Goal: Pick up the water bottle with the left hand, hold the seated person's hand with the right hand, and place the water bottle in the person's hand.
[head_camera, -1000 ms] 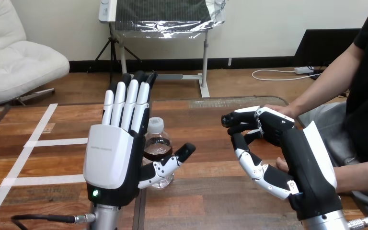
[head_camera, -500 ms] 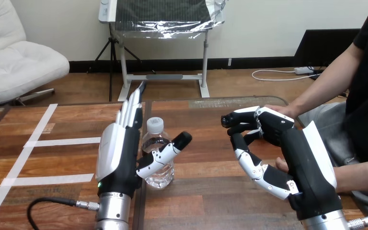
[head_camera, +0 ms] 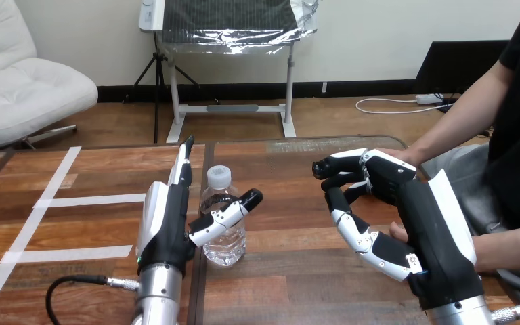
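Note:
A clear water bottle [head_camera: 223,227] with a white cap stands upright on the wooden table [head_camera: 291,271], left of centre. My left hand [head_camera: 166,223] is edge-on right beside the bottle's left side. It is open, fingers straight and pointing away, thumb reaching across the bottle's front. My right hand [head_camera: 423,223] hovers at the right, palm turned left. The person's hand [head_camera: 398,233] peeks out from behind its palm, and the person's other hand [head_camera: 394,154] shows just behind its top. I cannot tell whether my right hand touches either of them.
The person sits at the table's right side, one forearm [head_camera: 514,247] reaching down toward my right hand. White tape strips [head_camera: 88,200] cross the table's left part. The table's far edge [head_camera: 298,142] runs behind the bottle.
My left hand has turned from showing its back to edge-on and sunk lower beside the bottle, its thumb now across the bottle's front. The right hand and the person have not moved.

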Controlling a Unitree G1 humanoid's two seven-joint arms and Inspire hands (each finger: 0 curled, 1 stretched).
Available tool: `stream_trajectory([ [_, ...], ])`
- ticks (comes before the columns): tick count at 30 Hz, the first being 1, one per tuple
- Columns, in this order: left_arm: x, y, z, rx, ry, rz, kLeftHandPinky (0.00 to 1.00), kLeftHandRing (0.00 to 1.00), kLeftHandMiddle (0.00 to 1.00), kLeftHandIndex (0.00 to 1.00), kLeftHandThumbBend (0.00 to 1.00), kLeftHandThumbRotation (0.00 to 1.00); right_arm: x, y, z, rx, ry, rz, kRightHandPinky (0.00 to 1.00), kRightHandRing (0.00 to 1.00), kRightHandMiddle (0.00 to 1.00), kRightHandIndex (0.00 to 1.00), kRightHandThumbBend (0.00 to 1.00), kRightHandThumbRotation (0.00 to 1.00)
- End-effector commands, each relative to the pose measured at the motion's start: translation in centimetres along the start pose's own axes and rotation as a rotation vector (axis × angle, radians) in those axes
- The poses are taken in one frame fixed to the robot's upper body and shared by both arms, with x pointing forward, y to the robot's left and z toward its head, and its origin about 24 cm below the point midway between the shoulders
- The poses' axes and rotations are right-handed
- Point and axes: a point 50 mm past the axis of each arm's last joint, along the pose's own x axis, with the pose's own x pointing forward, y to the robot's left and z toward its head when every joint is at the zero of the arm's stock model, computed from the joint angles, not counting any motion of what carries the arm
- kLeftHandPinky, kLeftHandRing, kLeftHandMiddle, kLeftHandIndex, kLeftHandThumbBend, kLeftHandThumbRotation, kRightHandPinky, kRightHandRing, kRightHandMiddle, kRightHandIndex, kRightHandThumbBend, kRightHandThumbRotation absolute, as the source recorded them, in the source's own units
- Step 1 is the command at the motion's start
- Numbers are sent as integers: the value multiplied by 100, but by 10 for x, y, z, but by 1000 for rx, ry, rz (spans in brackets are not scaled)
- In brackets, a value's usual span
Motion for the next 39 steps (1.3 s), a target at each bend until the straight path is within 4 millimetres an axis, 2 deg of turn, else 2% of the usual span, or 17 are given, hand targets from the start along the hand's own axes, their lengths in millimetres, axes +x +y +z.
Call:
stream_trajectory([
  [1, 25, 6, 21, -29, -59, 43, 87, 94, 99, 100, 96, 52, 12, -5, 9, -17, -84, -12, 46, 59, 64, 61, 30, 0],
  [9, 32, 7, 17, -28, -28, 56, 84, 92, 98, 100, 96, 51, 12, -5, 9, -17, -83, -9, 46, 59, 64, 61, 30, 0],
  [19, 37, 7, 13, -1, 0, 55, 83, 92, 98, 100, 97, 53, 12, -5, 9, -14, -79, -9, 46, 60, 64, 61, 30, 0],
  [39, 45, 6, 7, 54, 48, 11, 85, 94, 99, 100, 100, 57, 11, -5, 9, -21, -76, -8, 48, 61, 65, 61, 31, 0],
])
